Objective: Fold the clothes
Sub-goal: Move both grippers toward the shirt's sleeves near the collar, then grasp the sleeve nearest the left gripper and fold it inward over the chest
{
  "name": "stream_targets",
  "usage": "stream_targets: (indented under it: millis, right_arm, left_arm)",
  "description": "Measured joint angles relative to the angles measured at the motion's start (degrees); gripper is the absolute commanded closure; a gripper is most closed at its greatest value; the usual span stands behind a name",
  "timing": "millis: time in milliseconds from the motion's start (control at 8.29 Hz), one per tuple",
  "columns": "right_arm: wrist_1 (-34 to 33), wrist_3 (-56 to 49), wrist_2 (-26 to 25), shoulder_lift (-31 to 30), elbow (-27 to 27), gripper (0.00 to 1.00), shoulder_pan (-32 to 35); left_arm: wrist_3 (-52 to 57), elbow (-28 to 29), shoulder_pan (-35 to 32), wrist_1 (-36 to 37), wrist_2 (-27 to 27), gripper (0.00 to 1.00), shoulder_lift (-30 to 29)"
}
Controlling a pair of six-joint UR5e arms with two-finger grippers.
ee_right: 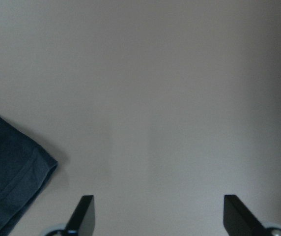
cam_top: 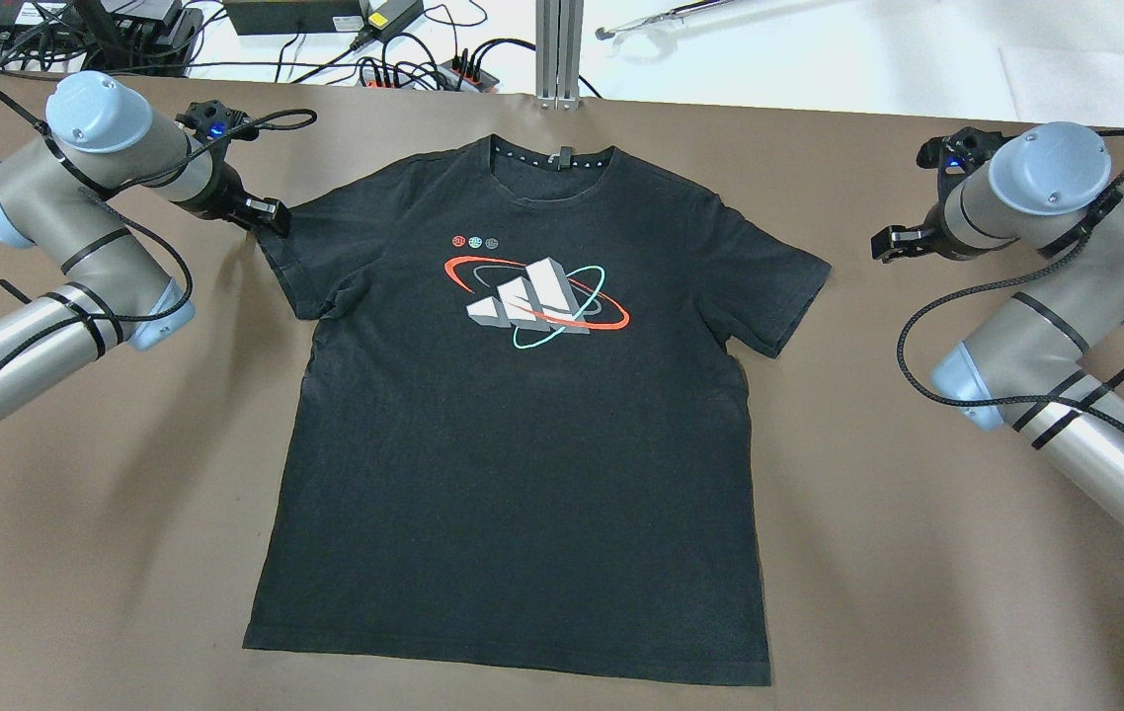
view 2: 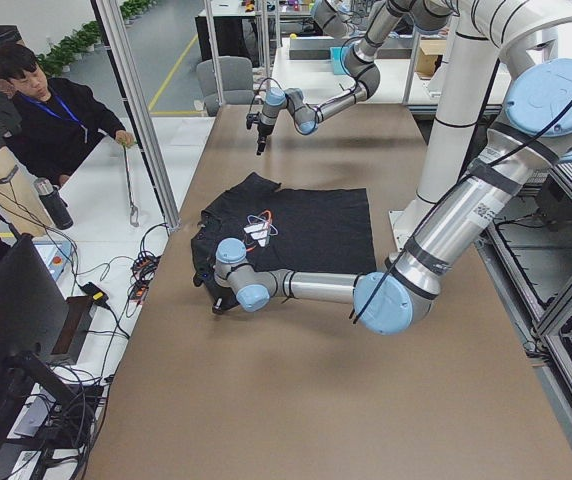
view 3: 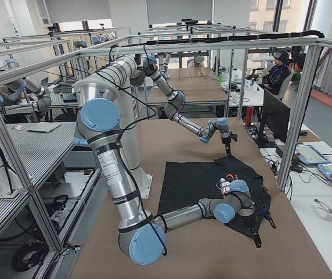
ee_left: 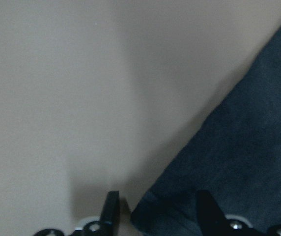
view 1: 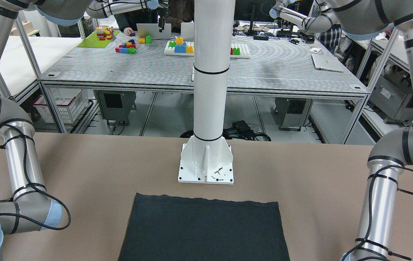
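Note:
A black T-shirt (cam_top: 522, 415) with a red, white and teal print lies flat and face up on the brown table (cam_top: 918, 553), collar at the far side. My left gripper (cam_top: 271, 215) is low at the shirt's left sleeve. In the left wrist view the gripper (ee_left: 157, 211) is open, with the sleeve corner (ee_left: 180, 211) between its fingers (ee_left: 112, 209). My right gripper (cam_top: 890, 244) is open and empty over bare table, a short way right of the other sleeve (cam_top: 789, 286). That sleeve's corner (ee_right: 13, 167) shows at the lower left of the right wrist view.
The robot's white post and base plate (view 1: 205, 163) stand just behind the shirt's hem (view 1: 203, 203). Cables and power strips (cam_top: 404, 69) lie past the table's far edge, beside an aluminium post (cam_top: 559, 49). An operator (view 2: 56, 110) stands at the far side.

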Motion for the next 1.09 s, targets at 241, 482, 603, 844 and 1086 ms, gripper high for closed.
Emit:
stream_targets:
  millis: [241, 482, 603, 844, 1086]
  right_arm:
    - [0.02, 0.0, 0.0, -0.03, 0.04, 0.07, -0.2]
    - [0.02, 0.0, 0.0, -0.04, 0.06, 0.07, -0.4]
    - [0.02, 0.0, 0.0, -0.04, 0.06, 0.07, -0.42]
    - [0.02, 0.0, 0.0, -0.04, 0.06, 0.07, -0.42]
    - [0.02, 0.0, 0.0, -0.04, 0.06, 0.07, -0.45]
  left_arm:
    - [-0.07, -0.33, -0.06, -0.02, -0.16, 1.0, 0.17]
    - [-0.28, -0.93, -0.32, 0.01, -0.68, 1.0, 0.12]
    - [-0.41, -1.54, -0.83, 0.05, -1.78, 1.0, 0.14]
    - [-0.86, -4.13, -1.7, 0.29, -3.74, 1.0, 0.83]
    - [-5.02, -8.08, -1.83, 0.88, -5.52, 1.0, 1.13]
